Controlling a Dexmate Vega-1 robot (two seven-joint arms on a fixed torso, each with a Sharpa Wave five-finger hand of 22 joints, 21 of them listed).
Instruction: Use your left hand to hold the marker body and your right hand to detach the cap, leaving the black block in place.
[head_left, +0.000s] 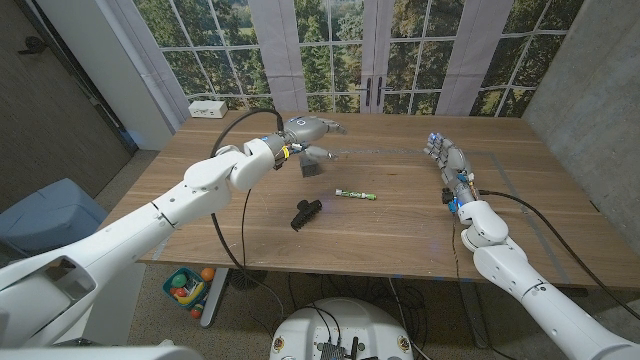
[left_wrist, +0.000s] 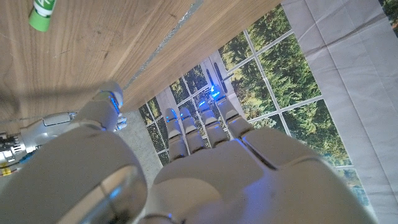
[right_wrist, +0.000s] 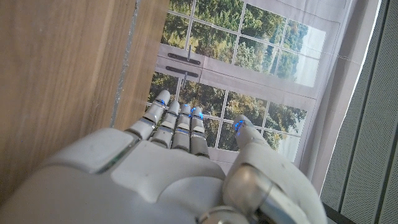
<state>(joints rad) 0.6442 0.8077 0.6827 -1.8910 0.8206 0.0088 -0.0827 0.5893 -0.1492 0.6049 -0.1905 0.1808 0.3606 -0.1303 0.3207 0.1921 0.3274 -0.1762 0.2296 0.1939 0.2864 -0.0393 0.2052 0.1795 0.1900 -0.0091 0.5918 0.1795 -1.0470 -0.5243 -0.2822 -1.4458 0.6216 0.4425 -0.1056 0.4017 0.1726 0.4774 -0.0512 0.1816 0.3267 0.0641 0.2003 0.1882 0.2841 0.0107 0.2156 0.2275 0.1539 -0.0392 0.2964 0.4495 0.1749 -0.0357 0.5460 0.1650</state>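
The left hand (head_left: 312, 130) hung over the table's far side, fingers stretched out and apart, holding nothing. Just under its wrist sat a small grey object (head_left: 309, 168), too unclear to name. Nearer the robot than that hand lay the black block (head_left: 305, 211), and to its right the marker (head_left: 355, 194), a white body with green ends, lying flat and untouched. Well to the marker's right the right hand (head_left: 443, 155) was extended, fingers straight and empty, above the wooden table (head_left: 400, 235).
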